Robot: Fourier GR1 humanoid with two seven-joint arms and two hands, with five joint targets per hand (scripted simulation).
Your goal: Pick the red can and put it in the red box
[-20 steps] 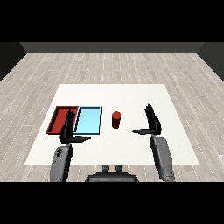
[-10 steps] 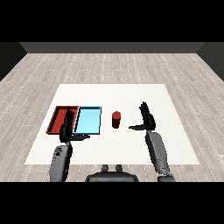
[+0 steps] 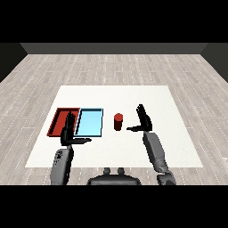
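Observation:
The red can (image 3: 118,122) stands upright on the white table (image 3: 169,111), just right of the light blue tray (image 3: 90,122). The red tray (image 3: 60,121) lies at the far left, touching the blue one. My right hand (image 3: 143,119) is open, fingers straight and thumb pointing left, a short gap to the right of the can and apart from it. My left hand (image 3: 69,131) is open too, hovering over the near edge between the two trays, with nothing in it.
Both trays hold nothing. Bare white table spreads to the right of my right hand and behind the can. A wooden floor (image 3: 116,67) surrounds the table.
My right hand has moved left toward the red can, closing most of the gap. The can and my left hand have stayed put.

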